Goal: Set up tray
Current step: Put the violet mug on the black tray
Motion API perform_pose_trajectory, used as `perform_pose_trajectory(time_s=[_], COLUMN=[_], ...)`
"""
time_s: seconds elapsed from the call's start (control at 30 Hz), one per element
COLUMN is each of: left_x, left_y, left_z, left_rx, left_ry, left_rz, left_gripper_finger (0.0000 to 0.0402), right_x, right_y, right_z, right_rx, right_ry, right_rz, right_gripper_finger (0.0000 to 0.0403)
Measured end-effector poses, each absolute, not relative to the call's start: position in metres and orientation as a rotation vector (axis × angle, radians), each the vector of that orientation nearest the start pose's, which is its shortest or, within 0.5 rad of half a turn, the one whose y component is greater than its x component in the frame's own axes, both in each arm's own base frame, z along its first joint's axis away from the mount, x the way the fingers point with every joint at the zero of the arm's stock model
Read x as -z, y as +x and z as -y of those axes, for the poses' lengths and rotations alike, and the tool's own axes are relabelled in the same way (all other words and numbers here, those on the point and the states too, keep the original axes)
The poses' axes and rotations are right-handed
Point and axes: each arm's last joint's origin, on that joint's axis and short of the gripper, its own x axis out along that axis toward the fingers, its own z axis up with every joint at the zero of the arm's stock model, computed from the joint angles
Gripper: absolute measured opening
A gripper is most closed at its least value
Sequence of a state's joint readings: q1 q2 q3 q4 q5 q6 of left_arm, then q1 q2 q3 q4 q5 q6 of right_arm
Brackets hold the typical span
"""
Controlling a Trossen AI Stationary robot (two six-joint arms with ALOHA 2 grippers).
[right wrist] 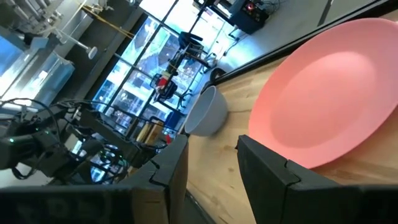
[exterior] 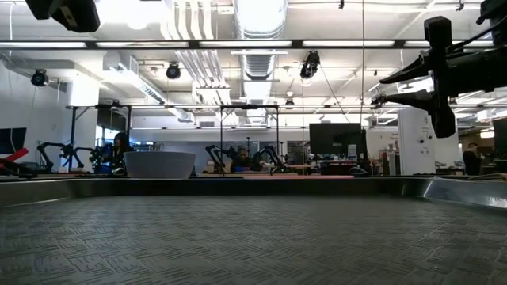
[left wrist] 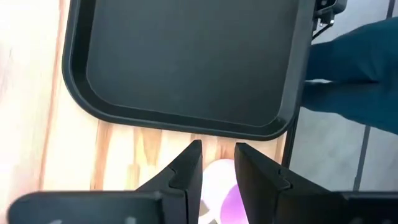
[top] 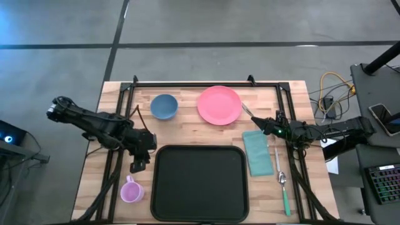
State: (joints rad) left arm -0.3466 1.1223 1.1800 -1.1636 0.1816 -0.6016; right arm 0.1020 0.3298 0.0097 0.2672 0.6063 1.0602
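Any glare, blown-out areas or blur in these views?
Low view: ceiling lights blown out, tray floor sharp. Left wrist view: wooden table washed out at one edge, purple cup blurred between the fingers. Right wrist view: windows overexposed, pink plate evenly lit.

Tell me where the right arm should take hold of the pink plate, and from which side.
Grip the pink plate by its thin rim on the edge nearest the right tool, coming in low from that side. The plate lies flat on the wooden table, so only the slightly raised rim offers the open fingers a pinch.
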Motion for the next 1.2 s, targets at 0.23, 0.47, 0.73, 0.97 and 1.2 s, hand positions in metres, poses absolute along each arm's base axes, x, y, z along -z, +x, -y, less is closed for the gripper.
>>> perform_pose_trajectory(time_s=[0.23,0.47,0.73,0.97,1.2], left_x=[-0.341,-0.339,-0.308,-0.290,-0.282], left_y=[0.157,0.140,0.140,0.140,0.133], left_z=[0.058,0.047,0.061,0.098,0.141], left_rx=[0.024,-0.181,-0.010,0.180,0.205], left_ry=[-0.427,-0.485,-0.506,-0.414,-0.240], left_rz=[-1.089,-1.032,-1.263,-1.470,-1.526], left_gripper_finger=[0.0075,0.0075,0.0075,0.0075,0.0075], right_x=[-0.164,-0.164,-0.164,-0.163,-0.159], right_y=[0.114,0.113,0.113,0.113,0.116], right_z=[0.006,0.008,0.007,0.007,0.007], right_rx=[0.508,0.572,0.558,0.561,0.582], right_ry=[1.080,1.069,1.145,1.142,1.143], right_rz=[0.261,0.300,0.321,0.312,0.285], right_gripper_finger=[0.0127,0.0127,0.0127,0.0128,0.0128])
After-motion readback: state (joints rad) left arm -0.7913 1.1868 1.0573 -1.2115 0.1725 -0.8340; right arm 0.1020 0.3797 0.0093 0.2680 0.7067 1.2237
